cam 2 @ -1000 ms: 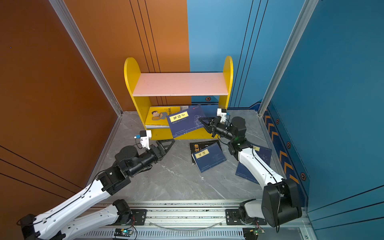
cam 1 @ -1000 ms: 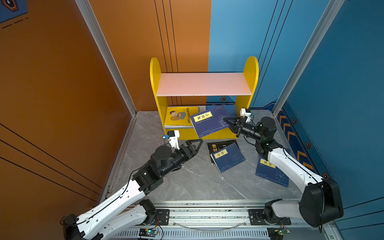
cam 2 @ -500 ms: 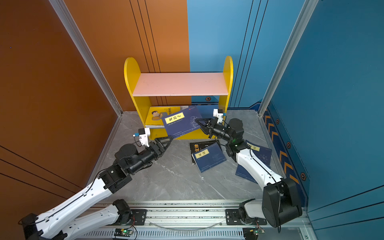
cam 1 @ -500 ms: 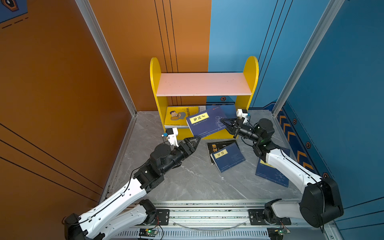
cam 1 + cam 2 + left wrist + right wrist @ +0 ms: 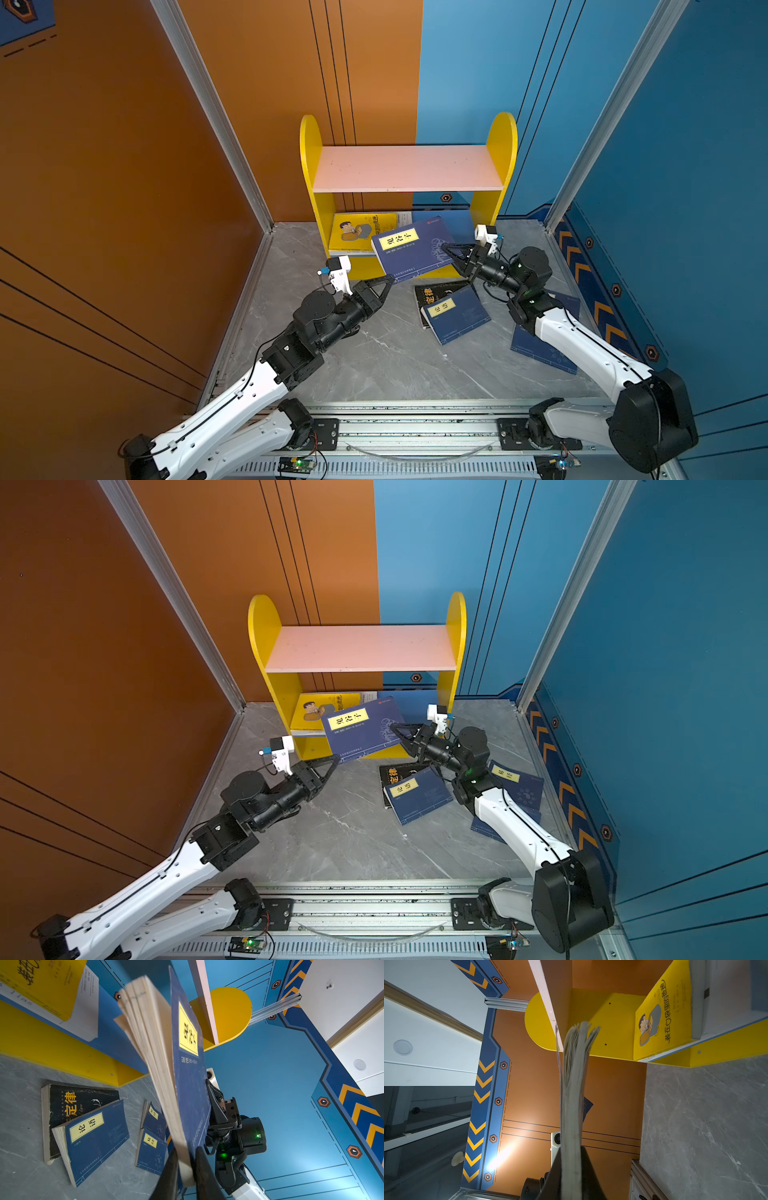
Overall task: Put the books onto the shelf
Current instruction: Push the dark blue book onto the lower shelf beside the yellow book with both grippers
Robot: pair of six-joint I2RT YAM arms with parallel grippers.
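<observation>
At lower centre in a top view, a floor book (image 5: 457, 318) overlapped a black book (image 5: 430, 291), unshelved. Above, my left gripper (image 5: 390, 281) pinched the held navy book's (image 5: 409, 251) lower corner; my right gripper (image 5: 448, 250) clamped its right edge: 2 grips, probably steadying floppy pages. Behind, the shelf (image 5: 505, 135) carried a yellow book (image 5: 357, 232).
</observation>
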